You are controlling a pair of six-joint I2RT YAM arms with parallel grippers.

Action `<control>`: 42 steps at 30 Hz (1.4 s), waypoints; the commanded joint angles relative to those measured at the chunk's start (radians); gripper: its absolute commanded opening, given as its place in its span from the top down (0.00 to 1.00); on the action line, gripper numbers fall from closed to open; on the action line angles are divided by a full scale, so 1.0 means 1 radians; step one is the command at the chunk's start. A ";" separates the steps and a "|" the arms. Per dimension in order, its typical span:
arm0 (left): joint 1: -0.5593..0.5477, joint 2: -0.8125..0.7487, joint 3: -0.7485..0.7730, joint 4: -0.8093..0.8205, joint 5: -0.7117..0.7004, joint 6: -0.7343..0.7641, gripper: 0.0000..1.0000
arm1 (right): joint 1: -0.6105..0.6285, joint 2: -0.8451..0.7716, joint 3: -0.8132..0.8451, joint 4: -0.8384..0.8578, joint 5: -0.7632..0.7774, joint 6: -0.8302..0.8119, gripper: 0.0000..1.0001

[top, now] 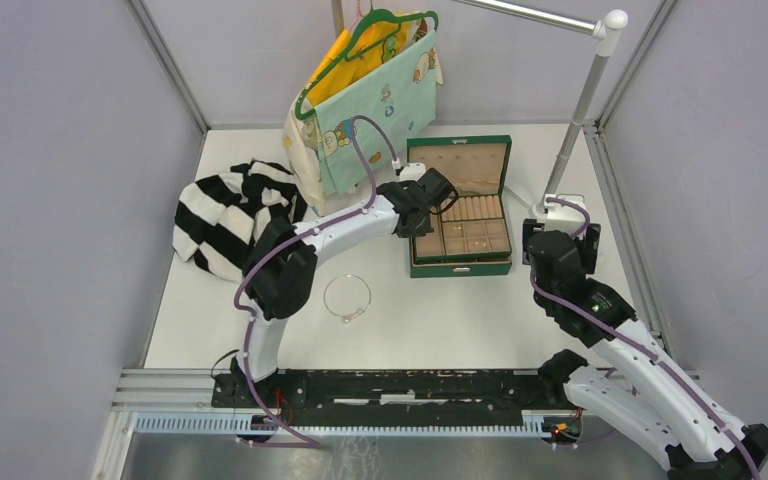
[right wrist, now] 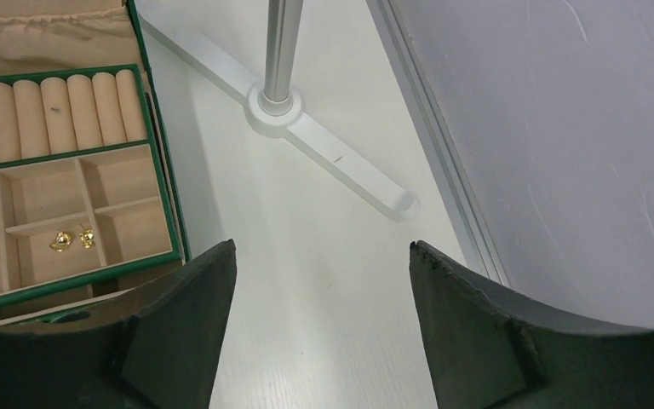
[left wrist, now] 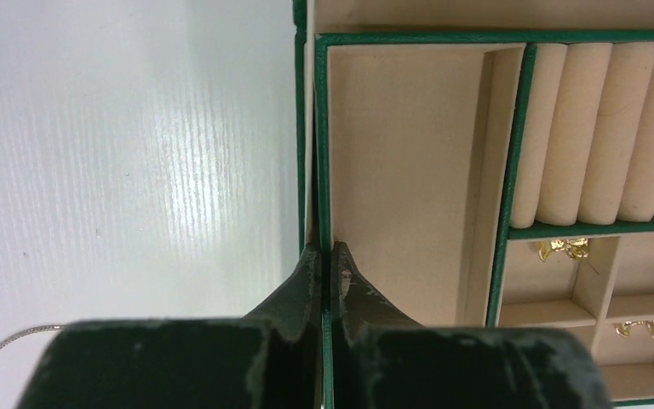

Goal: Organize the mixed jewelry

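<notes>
The green jewelry box (top: 497, 268) lies open at the table's middle back, with tan compartments and ring rolls. Small gold pieces (left wrist: 562, 249) sit in its small compartments, and they also show in the right wrist view (right wrist: 61, 241). A thin pale chain (top: 347, 297) lies looped on the table left of the box, and its edge shows in the left wrist view (left wrist: 0, 354). My left gripper (left wrist: 325, 249) is shut on the left wall of the box's inner tray (left wrist: 322, 128), one finger inside and one outside; from above it (top: 422, 205) sits at the box's left side. My right gripper (right wrist: 322, 247) is open and empty over bare table right of the box (right wrist: 157, 170).
A black-and-white striped cloth (top: 222, 212) lies at the left. A pale green bag (top: 375, 105) hangs on a green hanger at the back. A white rack stand (right wrist: 289, 111) with its foot stands right of the box, near the right wall.
</notes>
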 commanded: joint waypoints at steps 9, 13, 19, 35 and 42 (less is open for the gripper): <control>0.004 -0.098 -0.066 0.008 -0.015 -0.023 0.98 | -0.003 0.017 -0.006 0.039 -0.010 0.014 0.20; 0.004 -0.091 -0.067 0.005 -0.005 -0.019 0.98 | -0.004 0.024 -0.007 0.046 -0.023 0.019 0.20; 0.002 -0.085 -0.049 -0.006 0.017 -0.010 0.68 | -0.004 0.027 -0.010 0.049 -0.033 0.020 0.20; -0.174 -0.309 -0.115 -0.002 0.009 0.127 0.57 | -0.004 0.054 -0.024 0.065 -0.057 0.014 0.20; -0.164 -0.588 -0.484 -0.084 -0.074 0.003 0.53 | -0.003 0.046 -0.061 0.117 -0.169 0.041 0.20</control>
